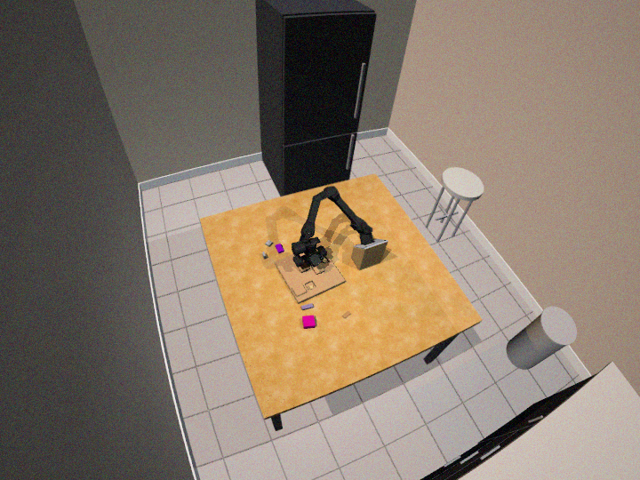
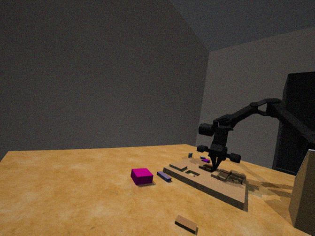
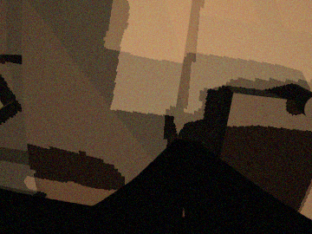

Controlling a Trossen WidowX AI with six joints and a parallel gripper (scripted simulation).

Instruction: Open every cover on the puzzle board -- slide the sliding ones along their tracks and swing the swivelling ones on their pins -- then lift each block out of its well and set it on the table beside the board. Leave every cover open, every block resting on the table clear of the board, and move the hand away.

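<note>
The tan puzzle board [image 1: 325, 284] [image 2: 208, 183] lies on the table. My gripper [image 2: 214, 169] is shut and empty, its fingertips low at the board's surface beside a rear well [image 2: 206, 166]; in the wrist view the fingers are a dark wedge. A raised cover [image 2: 178, 166] stands beside an uncovered front well [image 1: 309, 284] [image 2: 192, 173]. More raised cover pieces [image 2: 235, 175] are at the board's right rear, in shadow. A round knob [image 3: 295, 107] shows in the wrist view. Whether a block sits in the rear wells is unclear.
On the table are a magenta block [image 1: 308, 321] [image 2: 141, 176], a lavender bar [image 1: 307, 307] [image 2: 164, 176], a tan bar [image 1: 346, 314] [image 2: 186, 224], a purple block [image 1: 279, 248] [image 2: 205, 160] and small grey pieces [image 1: 268, 243] [image 2: 190, 155]. A box-like object [image 1: 370, 254] [image 2: 308, 192] stands right of the board.
</note>
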